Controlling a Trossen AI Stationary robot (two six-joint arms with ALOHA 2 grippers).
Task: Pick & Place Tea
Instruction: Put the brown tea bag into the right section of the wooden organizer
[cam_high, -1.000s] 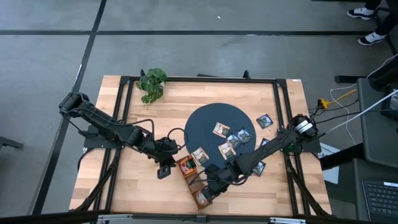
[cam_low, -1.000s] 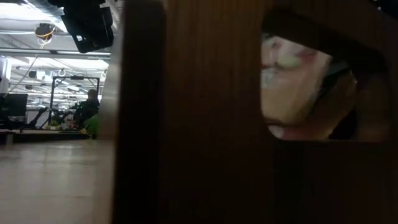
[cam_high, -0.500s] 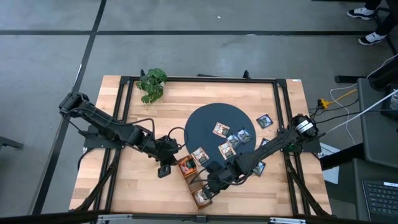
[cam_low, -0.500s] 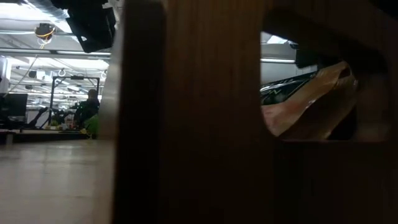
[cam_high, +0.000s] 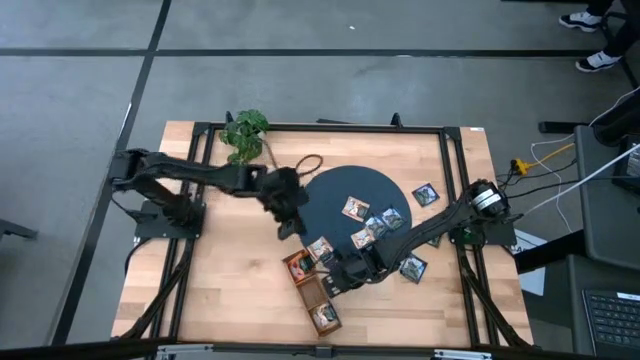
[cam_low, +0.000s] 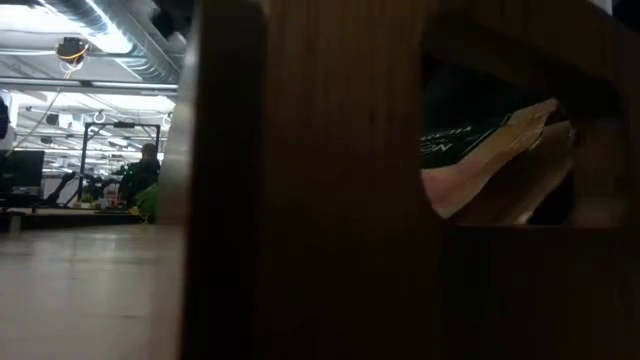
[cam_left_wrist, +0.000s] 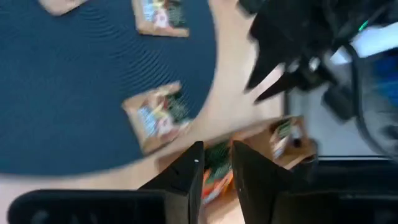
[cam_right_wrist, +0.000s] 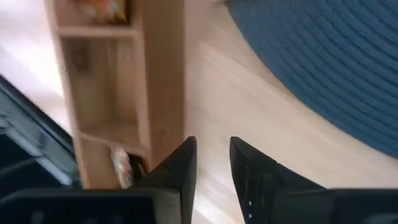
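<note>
On the worktop (cam_high: 220, 260): sachets (cam_high: 355, 208) scattered over the mat (cam_high: 335, 190), a few already in the tray (cam_high: 310, 290). Left pincer (cam_high: 288, 205) above the mat's edge, narrowly spread, empty. Right pincer (cam_high: 345, 278) beside the tray, narrowly spread, empty. Likely hazards: arms colliding over the mat; flat sachets slipping from a narrow pinch.
</note>
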